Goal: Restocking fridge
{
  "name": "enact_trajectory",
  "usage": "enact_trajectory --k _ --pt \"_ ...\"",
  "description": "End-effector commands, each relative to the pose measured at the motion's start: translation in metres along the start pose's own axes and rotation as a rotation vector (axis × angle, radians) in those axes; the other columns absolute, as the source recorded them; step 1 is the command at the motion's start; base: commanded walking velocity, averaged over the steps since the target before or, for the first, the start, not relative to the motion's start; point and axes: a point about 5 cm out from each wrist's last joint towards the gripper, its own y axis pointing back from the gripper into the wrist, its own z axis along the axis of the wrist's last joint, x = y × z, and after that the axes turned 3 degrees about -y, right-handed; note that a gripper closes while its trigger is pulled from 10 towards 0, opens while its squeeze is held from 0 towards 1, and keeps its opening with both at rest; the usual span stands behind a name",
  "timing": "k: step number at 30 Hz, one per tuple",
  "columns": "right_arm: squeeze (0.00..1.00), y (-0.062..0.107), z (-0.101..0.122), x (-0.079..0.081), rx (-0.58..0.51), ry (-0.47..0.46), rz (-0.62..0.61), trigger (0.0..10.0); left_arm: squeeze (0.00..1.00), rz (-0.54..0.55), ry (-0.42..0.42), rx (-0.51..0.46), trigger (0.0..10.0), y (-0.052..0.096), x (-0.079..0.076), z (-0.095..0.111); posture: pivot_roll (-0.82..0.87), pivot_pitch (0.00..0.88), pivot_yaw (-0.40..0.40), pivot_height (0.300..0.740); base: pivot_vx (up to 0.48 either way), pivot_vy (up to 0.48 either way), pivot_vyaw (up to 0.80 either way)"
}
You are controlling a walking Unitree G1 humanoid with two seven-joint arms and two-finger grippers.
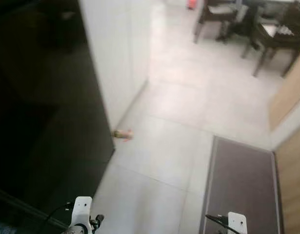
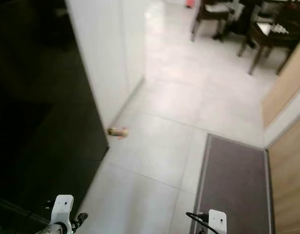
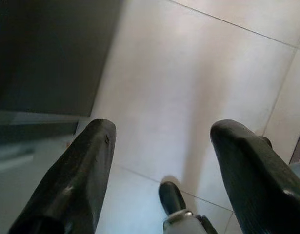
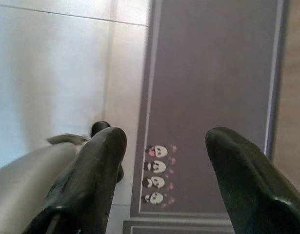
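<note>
The fridge (image 1: 42, 122) is a tall glossy black face on my left, its door shut. Both arms hang at my sides, with the left wrist (image 1: 82, 214) close to the fridge's lower corner and the right wrist (image 1: 236, 223) over the mat's edge. In the left wrist view my left gripper (image 3: 162, 131) is open over pale floor tiles with nothing between its fingers. My right gripper (image 4: 164, 136) is open too, empty, above a grey mat (image 4: 213, 87) printed with small panda faces.
A white cabinet side (image 1: 120, 53) stands just past the fridge. A small brownish object (image 1: 123, 134) lies on the tiles at the fridge's far corner. The grey mat (image 1: 242, 185) runs along wooden panels (image 1: 289, 92) on the right. Dark chairs (image 1: 276, 36) stand far ahead.
</note>
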Motion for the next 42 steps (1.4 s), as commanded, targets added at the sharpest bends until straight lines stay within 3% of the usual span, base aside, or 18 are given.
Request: enact_trajectory --k 1,9,19,33,42 --pt "0.00 -0.0001 0.0007 -0.0020 0.000 -0.005 -0.006 10.0 0.00 -0.020 -0.005 0.000 10.0 -0.0013 -0.0053 0.0025 -0.18 0.061 0.005 0.740 0.352 0.000 -0.75" --pt "0.00 -0.0001 0.0013 -0.0020 -0.004 0.001 -0.005 10.0 0.00 -0.020 -0.005 -0.001 10.0 -0.0014 -0.0052 0.0027 -0.19 0.061 0.005 0.740 0.367 0.000 -0.72" --pt "0.00 -0.0001 0.0020 -0.0019 -0.010 -0.006 -0.006 10.0 0.00 -0.021 -0.005 -0.002 10.0 -0.0015 -0.0053 0.0031 -0.19 0.061 0.006 0.740 0.375 0.000 0.00" --pt "0.00 -0.0002 0.0019 -0.0014 -0.004 -0.002 -0.003 10.0 0.00 -0.024 -0.009 -0.003 10.0 -0.0016 -0.0052 0.0037 -0.19 0.052 0.006 0.740 0.384 0.000 -0.76" --pt "0.00 -0.0001 0.0025 -0.0020 -0.016 -0.004 -0.005 10.0 0.00 -0.026 -0.009 -0.003 10.0 -0.0016 -0.0060 0.0035 -0.19 0.044 0.004 0.740 0.387 0.000 0.00"
